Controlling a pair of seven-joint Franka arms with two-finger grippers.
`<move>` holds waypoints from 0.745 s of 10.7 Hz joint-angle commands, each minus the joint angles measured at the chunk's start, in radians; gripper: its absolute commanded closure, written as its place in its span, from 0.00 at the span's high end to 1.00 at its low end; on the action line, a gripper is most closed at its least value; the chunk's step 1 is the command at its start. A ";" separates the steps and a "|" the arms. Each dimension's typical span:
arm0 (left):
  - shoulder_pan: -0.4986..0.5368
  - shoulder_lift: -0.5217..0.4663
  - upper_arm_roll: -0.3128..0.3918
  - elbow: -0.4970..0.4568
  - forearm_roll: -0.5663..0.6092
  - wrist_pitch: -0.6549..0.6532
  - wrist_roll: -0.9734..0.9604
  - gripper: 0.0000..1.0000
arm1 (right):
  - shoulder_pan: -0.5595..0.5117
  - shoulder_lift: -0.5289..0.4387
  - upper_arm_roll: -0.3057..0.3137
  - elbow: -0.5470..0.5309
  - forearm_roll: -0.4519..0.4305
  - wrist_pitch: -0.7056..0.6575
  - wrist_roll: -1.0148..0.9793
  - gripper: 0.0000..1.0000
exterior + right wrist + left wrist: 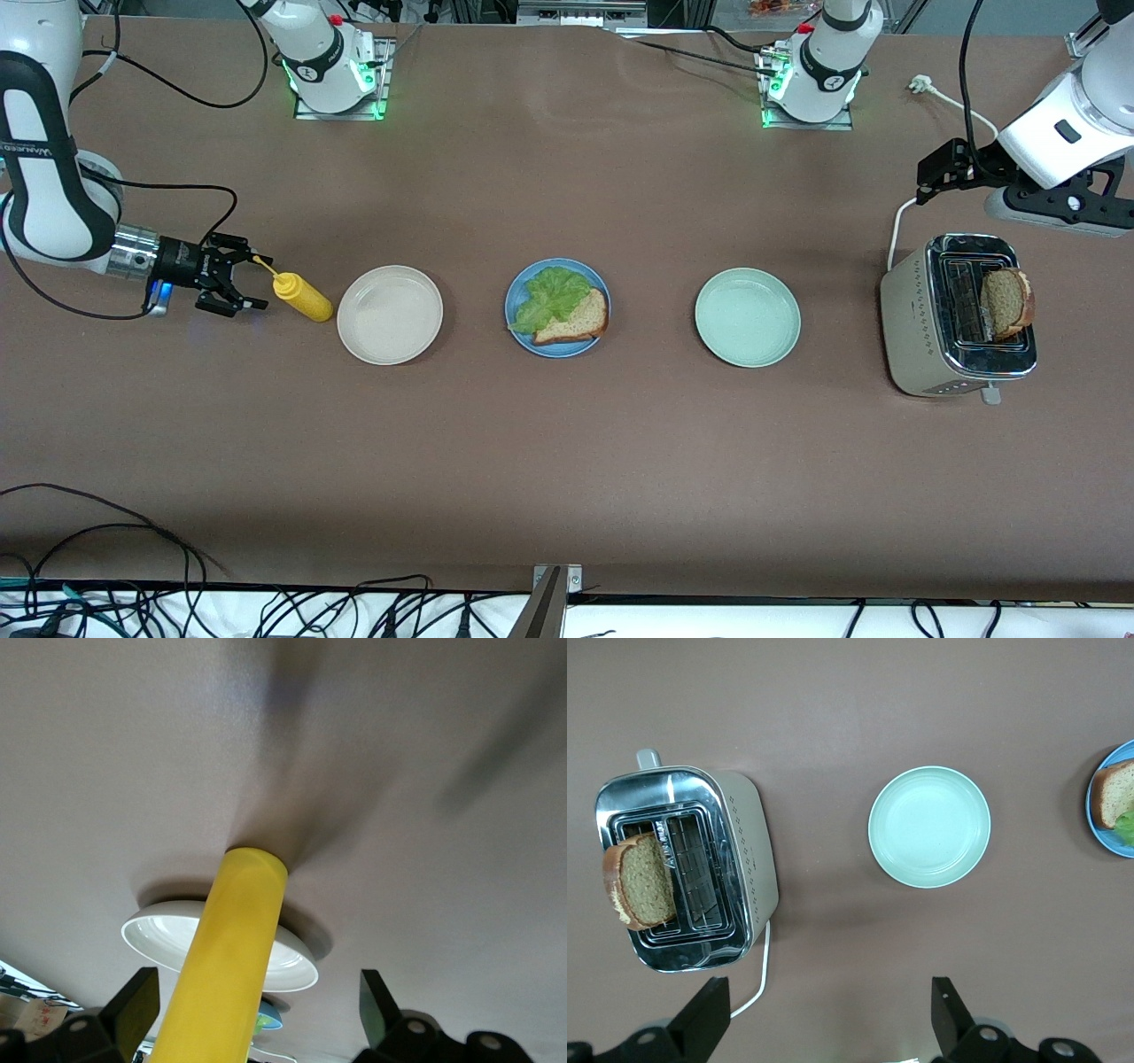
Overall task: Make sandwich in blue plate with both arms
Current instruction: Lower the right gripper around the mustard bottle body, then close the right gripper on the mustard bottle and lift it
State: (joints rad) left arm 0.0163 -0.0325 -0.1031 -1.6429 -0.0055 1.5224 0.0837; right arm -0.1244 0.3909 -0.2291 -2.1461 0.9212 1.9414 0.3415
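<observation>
**op:** My right gripper (252, 282) sits wide open just short of the yellow mustard bottle (303, 297); a clumsy close could tip it. Left gripper (824, 1014) hangs open, empty, over the toaster (957, 317).

**reply:** And the blue plate (523, 335)?

**op:** Mid-table, lettuce (551, 294) plus one slice (576, 321). Only the left wrist view looks straight into the slots around the second slice (642, 879).

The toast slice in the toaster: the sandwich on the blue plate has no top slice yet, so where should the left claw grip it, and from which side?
Judging by its pose, grip the toast slice by its upper crust edge, coming straight down from above. It stands on edge, still in the toaster slot, only the upper part of both flat faces exposed. The left claw is open and could close across those faces.
</observation>
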 commanded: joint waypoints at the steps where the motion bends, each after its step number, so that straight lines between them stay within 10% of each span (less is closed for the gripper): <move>1: -0.003 0.003 0.003 0.012 -0.018 -0.001 0.004 1.00 | 0.000 0.002 0.037 -0.032 0.094 0.060 0.001 1.00; 8: -0.003 0.003 0.003 0.012 -0.019 -0.001 0.005 1.00 | -0.001 0.019 0.108 -0.034 0.152 0.102 0.007 1.00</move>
State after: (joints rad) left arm 0.0163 -0.0322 -0.1031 -1.6429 -0.0055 1.5224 0.0837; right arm -0.1230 0.4206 -0.1395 -2.1657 1.0165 2.0277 0.3437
